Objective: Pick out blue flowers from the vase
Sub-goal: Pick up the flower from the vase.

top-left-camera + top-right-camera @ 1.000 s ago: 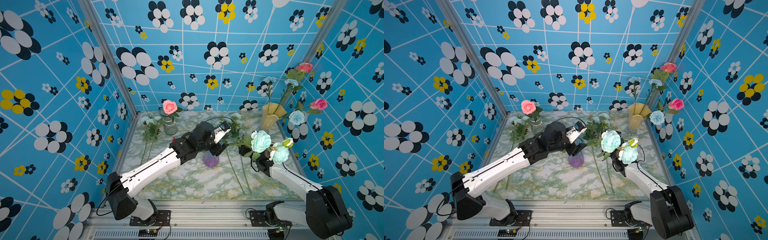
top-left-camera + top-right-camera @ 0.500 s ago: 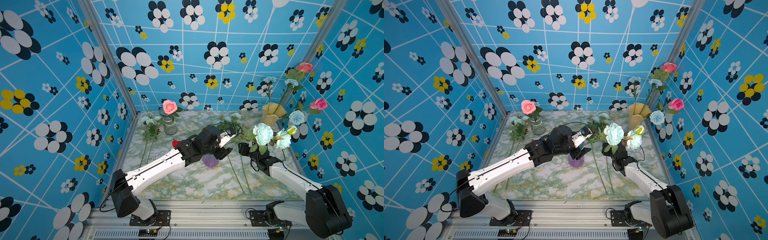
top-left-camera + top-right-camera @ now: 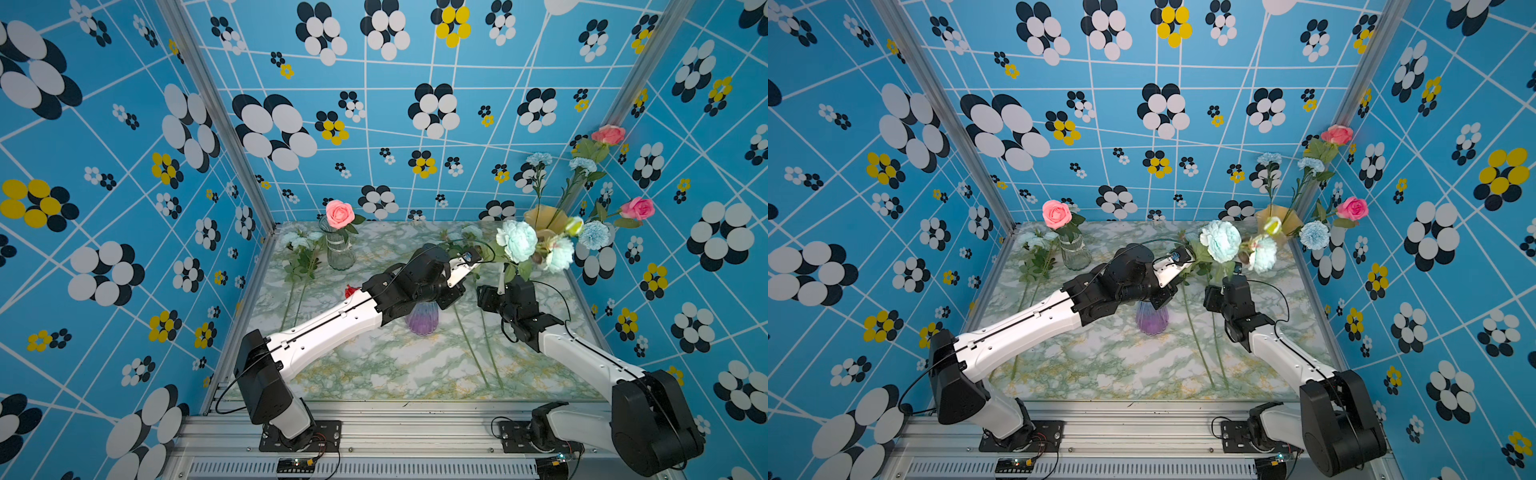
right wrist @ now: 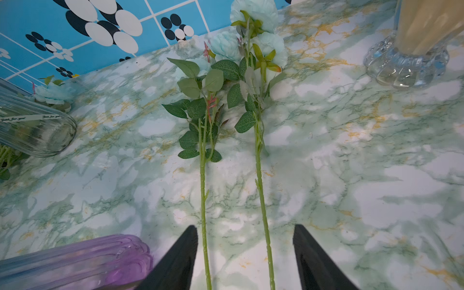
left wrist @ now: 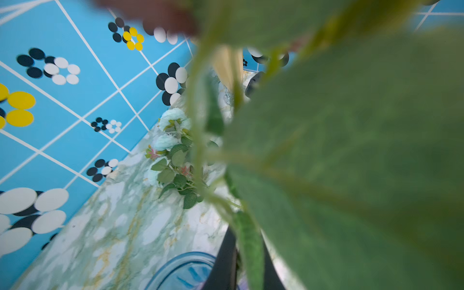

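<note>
The left tool (image 3: 476, 257) was clamped tight on a green stem (image 5: 248, 246) above the purple vase (image 3: 422, 321). That stem's blue flowers (image 3: 517, 240) hung in the air, up and away from the vase toward the right arm. The right tool (image 4: 244, 228) had its jaws apart with nothing between them, poised over the desk (image 3: 374, 374) just beside the vase.

From where I stood I could not tell whether the stem's foot was out of the vase mouth, because the arm hid it. To my mind the lift should go straight up along the stem, slowly, so the leaves would not drag the vase over.

Two more blue stems (image 4: 204, 175) lay flat on the desk beside the vase, with room for a third. Beyond the vase, a yellow vase (image 3: 542, 217) with pink roses (image 3: 638, 208) crowded the raised blooms. A clear vase (image 3: 340, 253) stood farther off.
</note>
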Action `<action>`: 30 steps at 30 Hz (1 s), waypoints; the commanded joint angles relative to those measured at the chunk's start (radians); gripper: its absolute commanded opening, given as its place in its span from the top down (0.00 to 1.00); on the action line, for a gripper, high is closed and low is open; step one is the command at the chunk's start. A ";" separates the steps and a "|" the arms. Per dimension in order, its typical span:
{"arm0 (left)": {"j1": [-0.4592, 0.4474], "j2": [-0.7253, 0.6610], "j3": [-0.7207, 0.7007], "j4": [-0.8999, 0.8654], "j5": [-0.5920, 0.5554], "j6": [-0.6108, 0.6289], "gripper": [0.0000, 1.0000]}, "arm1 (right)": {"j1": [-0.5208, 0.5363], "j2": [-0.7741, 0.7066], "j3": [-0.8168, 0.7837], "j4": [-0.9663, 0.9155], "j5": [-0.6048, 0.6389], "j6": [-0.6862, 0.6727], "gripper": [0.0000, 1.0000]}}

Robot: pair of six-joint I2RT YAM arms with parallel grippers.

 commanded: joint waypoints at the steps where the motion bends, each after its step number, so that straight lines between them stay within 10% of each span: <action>1: 0.005 0.001 0.042 0.021 0.017 -0.004 0.96 | 0.001 -0.002 0.017 -0.009 -0.011 -0.008 0.36; 30: 0.078 -0.029 0.524 -0.153 0.128 -0.095 1.00 | 0.000 0.026 0.038 -0.029 -0.009 -0.007 0.28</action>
